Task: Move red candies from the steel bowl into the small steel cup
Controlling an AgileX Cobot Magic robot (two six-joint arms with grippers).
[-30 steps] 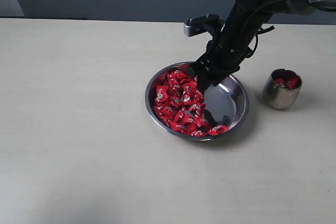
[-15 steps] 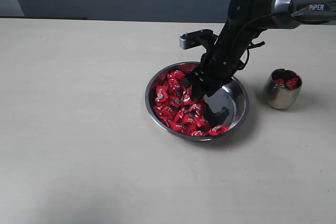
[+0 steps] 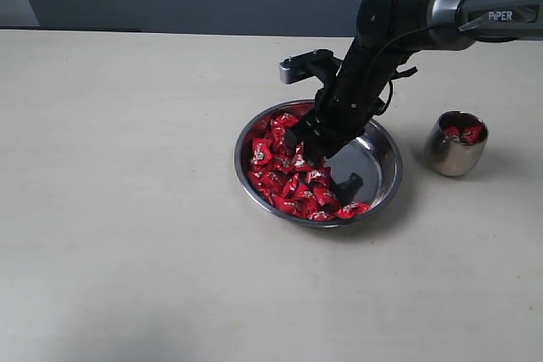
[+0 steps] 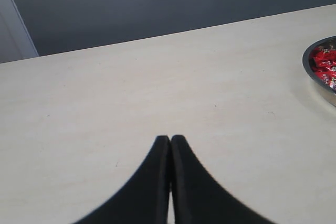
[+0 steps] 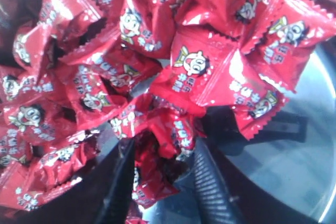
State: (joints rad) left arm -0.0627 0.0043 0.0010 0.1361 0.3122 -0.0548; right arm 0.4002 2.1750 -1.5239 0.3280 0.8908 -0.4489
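The steel bowl [image 3: 380,167] sits mid-table, its left half heaped with red candies [image 3: 280,171]. My right gripper [image 3: 307,155] is down in the heap near the bowl's centre. In the right wrist view, the right gripper [image 5: 165,148] is open, its two dark fingers [image 5: 207,182] straddling a crumpled red candy [image 5: 173,129] on the bowl floor [image 5: 294,166]. The small steel cup [image 3: 456,148] stands to the bowl's right with a few candies inside. My left gripper [image 4: 170,139] is shut on nothing above bare table, out of the exterior view.
The beige table [image 3: 127,209] spreads wide on all sides. A dark wall runs behind its far edge. From the left wrist camera, the bowl's rim [image 4: 313,78] and some candies [image 4: 323,64] show at the picture's edge.
My right gripper has shifted mainly lower in the bowl, to the candy heap's edge by the bare right part. The cup and bowl have not moved.
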